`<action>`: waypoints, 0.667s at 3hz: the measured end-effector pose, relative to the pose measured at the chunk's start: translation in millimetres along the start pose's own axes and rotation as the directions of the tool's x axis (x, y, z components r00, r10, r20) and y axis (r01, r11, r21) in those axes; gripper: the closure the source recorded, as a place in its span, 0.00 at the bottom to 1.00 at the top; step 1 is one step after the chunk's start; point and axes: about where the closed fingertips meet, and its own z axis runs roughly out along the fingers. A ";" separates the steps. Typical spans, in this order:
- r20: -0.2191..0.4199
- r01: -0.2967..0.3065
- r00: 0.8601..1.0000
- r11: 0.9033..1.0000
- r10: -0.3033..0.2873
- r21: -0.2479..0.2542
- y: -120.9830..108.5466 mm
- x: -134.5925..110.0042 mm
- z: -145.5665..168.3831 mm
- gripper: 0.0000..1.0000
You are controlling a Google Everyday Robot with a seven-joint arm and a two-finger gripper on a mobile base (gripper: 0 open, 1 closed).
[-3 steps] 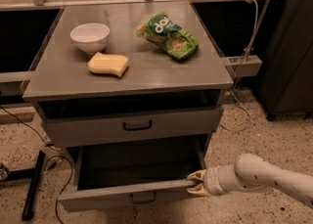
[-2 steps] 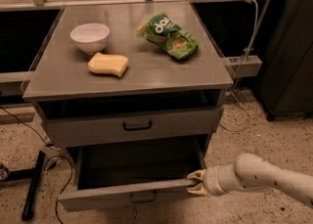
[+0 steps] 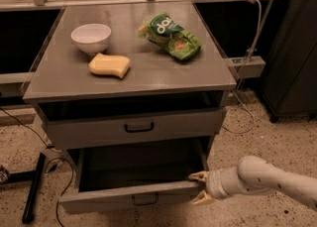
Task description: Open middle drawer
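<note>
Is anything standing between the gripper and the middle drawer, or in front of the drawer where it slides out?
Nothing visible. The gripper sits at the right front corner of the middle drawer, which is pulled out. The visible floor ahead of the drawer is clear.

Drawers in view: 2, i.e. 1 middle drawer (image 3: 99, 202) + 1 upper drawer (image 3: 89, 132). On cabinet top: 1 bowl (image 3: 90, 36), 1 sponge (image 3: 109, 65), 1 chip bag (image 3: 171, 36). 1 gripper (image 3: 202, 188), at middle drawer's front R corner.
</note>
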 end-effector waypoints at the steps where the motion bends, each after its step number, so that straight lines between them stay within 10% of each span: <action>1: 0.025 -0.009 1.000 0.999 0.010 -0.031 22.3 12.1 3.0 0.14; 2: 0.025 -0.009 1.000 0.999 0.010 -0.031 22.0 10.3 1.3 0.37</action>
